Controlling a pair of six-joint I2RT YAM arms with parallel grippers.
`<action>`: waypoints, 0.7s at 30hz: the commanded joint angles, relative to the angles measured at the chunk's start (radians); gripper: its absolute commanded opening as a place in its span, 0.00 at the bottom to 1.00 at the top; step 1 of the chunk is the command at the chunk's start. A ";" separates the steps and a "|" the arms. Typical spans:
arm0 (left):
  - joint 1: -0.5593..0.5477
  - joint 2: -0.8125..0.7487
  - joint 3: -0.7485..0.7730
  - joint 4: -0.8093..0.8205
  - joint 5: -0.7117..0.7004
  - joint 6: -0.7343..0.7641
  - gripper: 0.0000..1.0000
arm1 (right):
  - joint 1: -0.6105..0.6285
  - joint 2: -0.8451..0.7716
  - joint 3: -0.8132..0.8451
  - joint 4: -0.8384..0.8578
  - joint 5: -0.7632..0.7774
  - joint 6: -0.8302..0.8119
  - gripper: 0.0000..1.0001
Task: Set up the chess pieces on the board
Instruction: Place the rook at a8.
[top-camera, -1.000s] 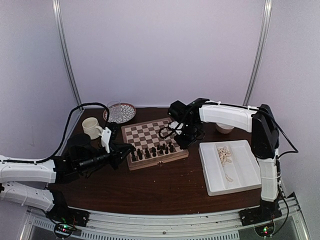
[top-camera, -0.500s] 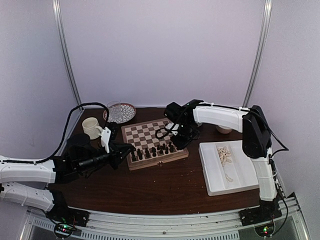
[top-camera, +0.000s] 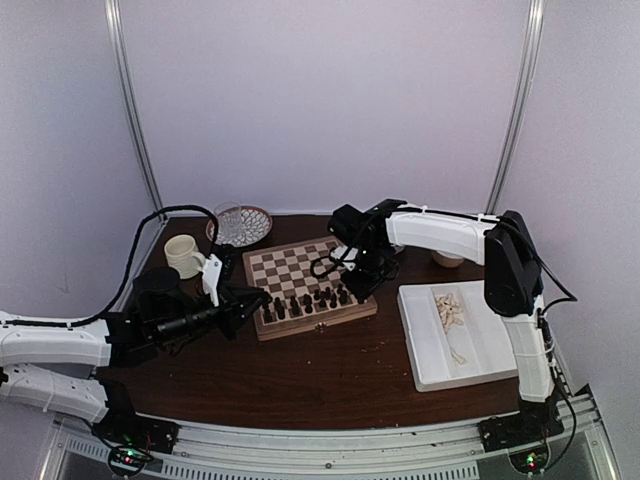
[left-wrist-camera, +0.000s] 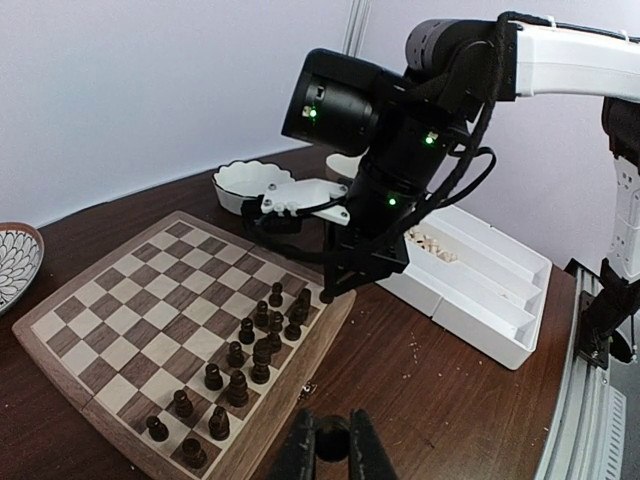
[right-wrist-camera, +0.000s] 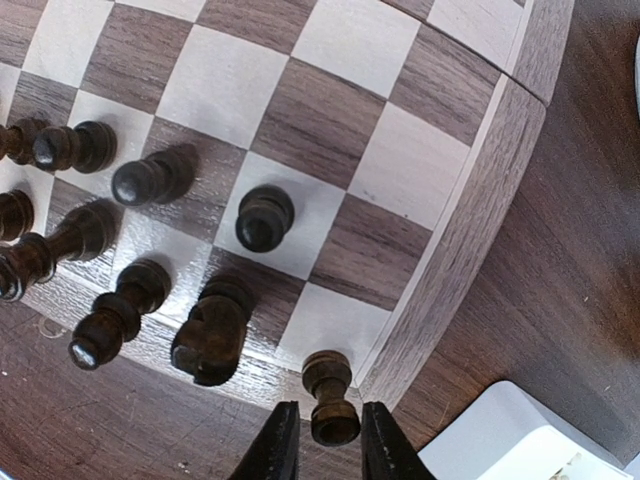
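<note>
Pale lilac walls enclose a dark wooden tabletop (top-camera: 330, 375), at whose centre the board (top-camera: 288, 262) is laid. Dark chess pieces (top-camera: 305, 299) are gathered on its two near rows; the far rows are bare. The cream pieces (top-camera: 448, 308) are heaped in a white divided tray (top-camera: 432, 372) at 3 o'clock of the board.

The right pincer (right-wrist-camera: 328, 410) is held low over the board's corner at 4 o'clock. Its jaws are slightly parted around one dark piece (right-wrist-camera: 328, 372), which stands upright on the corner square, and a thin gap is seen on either side. The left pincer (left-wrist-camera: 330, 428) is closed on a dark piece and is held just off the board's edge at 8 o'clock.

The placing of a dark corner piece is judged to be at its end. A straight lift is called for next, so that the neighbouring pieces are not knocked. After that the dark piece in the left pincer must be placed.

No brand, label or writing can be read.
</note>
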 joint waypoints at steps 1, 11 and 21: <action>-0.003 -0.015 0.028 0.016 0.012 -0.003 0.00 | -0.006 0.013 0.023 -0.004 0.003 -0.002 0.24; -0.003 -0.017 0.028 0.016 0.012 -0.003 0.00 | -0.006 0.016 0.020 0.020 0.006 0.002 0.18; -0.003 -0.020 0.027 0.014 0.015 -0.003 0.00 | -0.007 0.015 0.014 0.045 0.029 0.008 0.16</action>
